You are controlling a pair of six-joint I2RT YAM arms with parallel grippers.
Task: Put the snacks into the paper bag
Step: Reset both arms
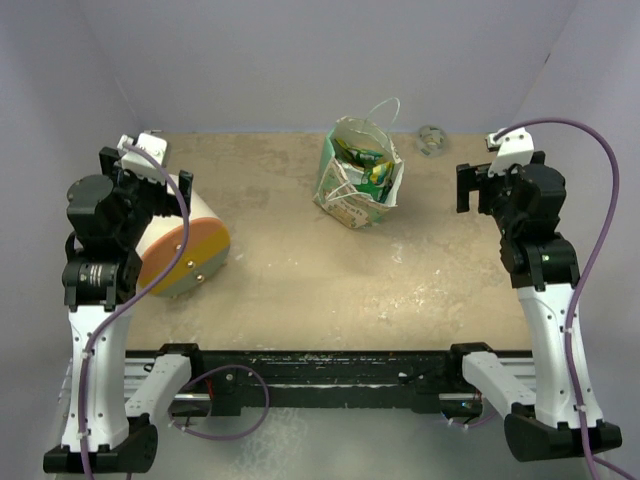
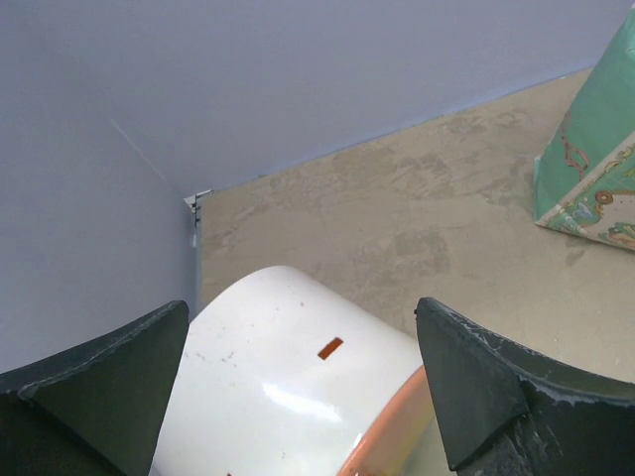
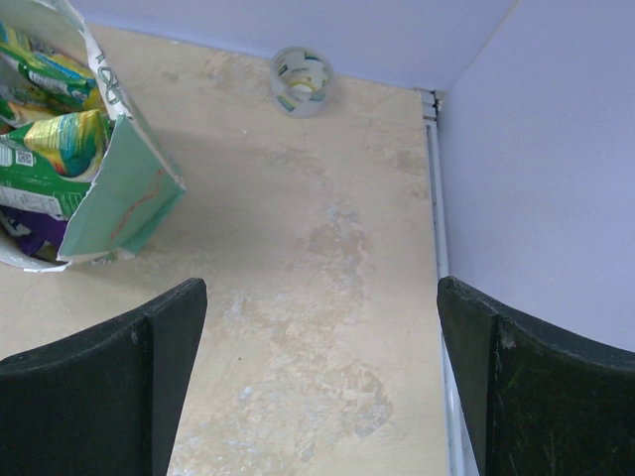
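The paper bag [image 1: 358, 180] stands at the back middle of the table, cream with mint-green sides and thin white loop handles. Green and purple snack packets [image 1: 366, 168] fill it. In the right wrist view the bag [image 3: 124, 198] is at the upper left with snacks [image 3: 50, 149] showing in its mouth. Its green side [image 2: 590, 159] shows at the right edge of the left wrist view. My left gripper [image 1: 148, 160] is open and empty above the cone-shaped object. My right gripper [image 1: 480, 185] is open and empty, to the right of the bag.
A big cream cone-shaped object with an orange end [image 1: 185, 245] lies at the left, under my left gripper [image 2: 298, 397]. A small clear round thing [image 1: 431, 139] sits at the back right, also in the right wrist view [image 3: 301, 81]. Purple walls close in the table.
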